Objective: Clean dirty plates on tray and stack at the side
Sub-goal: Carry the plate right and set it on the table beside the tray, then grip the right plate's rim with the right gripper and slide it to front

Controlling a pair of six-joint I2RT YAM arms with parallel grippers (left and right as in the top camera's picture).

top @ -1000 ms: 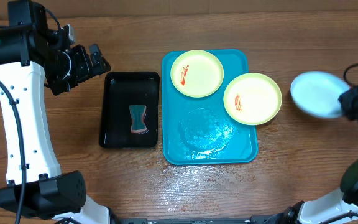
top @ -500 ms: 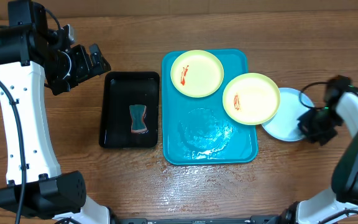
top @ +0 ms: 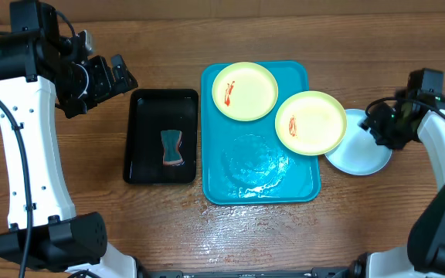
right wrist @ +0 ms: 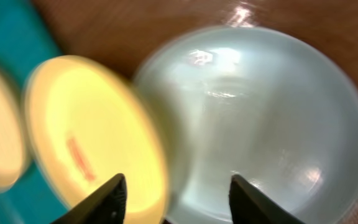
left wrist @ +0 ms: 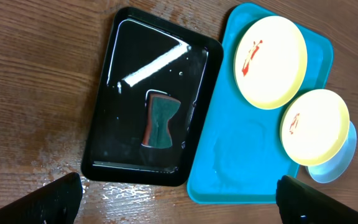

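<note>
Two plates with yellow-green rims and red smears lie on the turquoise tray: one at the back, the other overhanging the tray's right rim. A third, pale white plate lies on the table right of the tray, its left edge under the overhanging plate. My right gripper hovers over the pale plate's back edge, jaws apart and empty. My left gripper is open, high above the table left of the tray.
A black tray holding water and a green-and-red sponge sits just left of the turquoise tray. A wet patch glistens on the turquoise tray's front half. Bare wooden table surrounds both trays.
The right gripper brought the pale plate in from the far right, laid it beside the tray and opened. The overhanging plate shifted slightly left. The left arm stayed still.
</note>
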